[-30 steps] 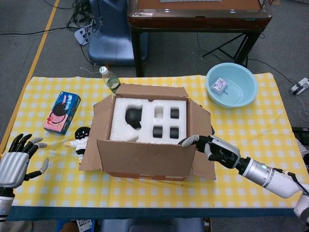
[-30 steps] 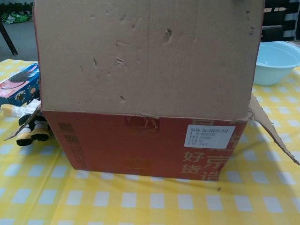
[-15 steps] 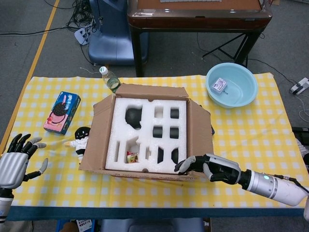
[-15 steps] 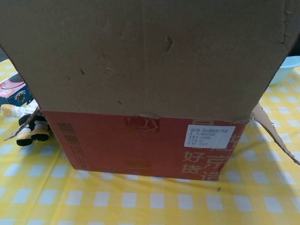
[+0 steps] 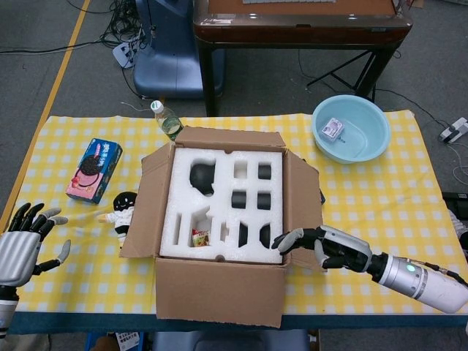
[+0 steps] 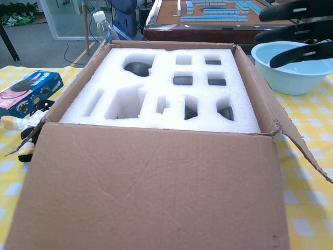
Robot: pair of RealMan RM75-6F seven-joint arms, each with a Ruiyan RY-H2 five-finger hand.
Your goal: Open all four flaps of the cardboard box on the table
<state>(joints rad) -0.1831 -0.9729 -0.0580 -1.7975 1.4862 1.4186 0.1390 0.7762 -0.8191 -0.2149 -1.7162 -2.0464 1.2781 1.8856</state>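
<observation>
Yellow checked cloth fills my frame; the box sits centre, flaps folded out. My right hand hovers lower right, fingers spread, empty; my left hand lower left, likewise.

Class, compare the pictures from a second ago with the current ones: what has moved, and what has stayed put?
The near flap of the cardboard box swung from upright to folded out and down toward the robot, exposing the white foam insert. The right hand, earlier at the flap's corner, now sits by the box's near right corner, fingers spread, holding nothing. The left hand, the other three flaps, the bowl and the cookie box stayed as they were.
</observation>
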